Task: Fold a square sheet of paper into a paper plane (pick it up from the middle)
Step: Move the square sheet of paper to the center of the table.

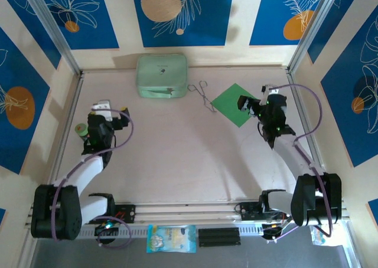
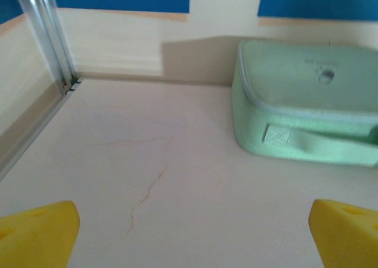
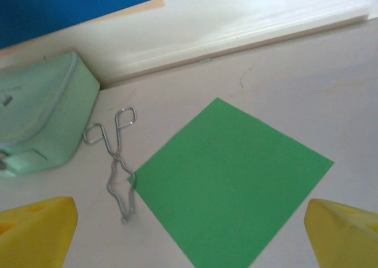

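Our right gripper point(image 3: 190, 232) above the table, jaws spread wide over the flat square sheet of paper point(image 3: 230, 182), wire tongs point(image 3: 116, 162) just beside its corner, our left gripper point(image 2: 192, 235) equally spread, facing the mint-green case point(image 2: 307, 117)

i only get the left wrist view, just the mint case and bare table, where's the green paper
observer: The square sheet of paper lies on the table to the right of the mint case, on the right arm's side.
operator: folded at all
observer: No. In the right wrist view it is one flat, uncreased square, turned so that a corner points at the back wall.
operator: anything in the way of a grab from the middle
observer: Wire tongs lie between the sheet and the case, right at the sheet's corner; I cannot tell if they touch it. The right hand hovers open over the sheet's right part, holding nothing.
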